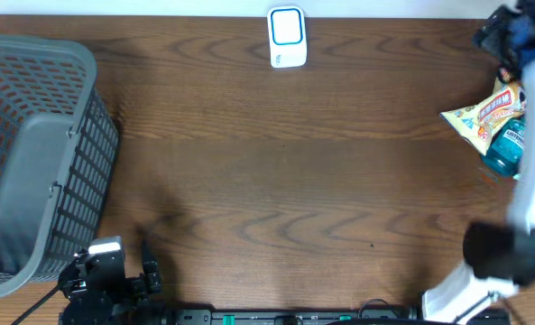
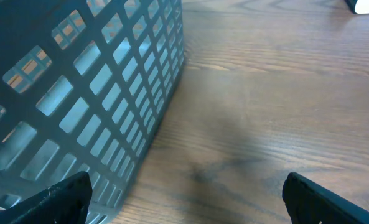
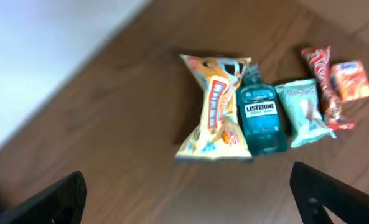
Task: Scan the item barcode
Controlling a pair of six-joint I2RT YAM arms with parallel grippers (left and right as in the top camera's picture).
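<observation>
The items lie at the table's right edge: a yellow-orange snack bag (image 3: 214,118), a blue Listerine bottle (image 3: 262,115), a pale green packet (image 3: 305,112), a red-brown bar (image 3: 324,78) and an orange packet (image 3: 352,81). From overhead only the snack bag (image 1: 484,116) and the bottle (image 1: 506,144) show. The white barcode scanner (image 1: 286,36) with a blue face stands at the back centre. My right gripper (image 3: 187,186) hangs open above bare wood short of the snack bag, holding nothing. My left gripper (image 2: 185,186) is open and empty beside the basket.
A large grey mesh basket (image 1: 32,162) fills the left side of the table, its wall (image 2: 109,93) close to my left fingers. The right arm's white and black body (image 1: 506,248) covers the front right corner. A white surface (image 3: 41,56) borders the table beyond the items.
</observation>
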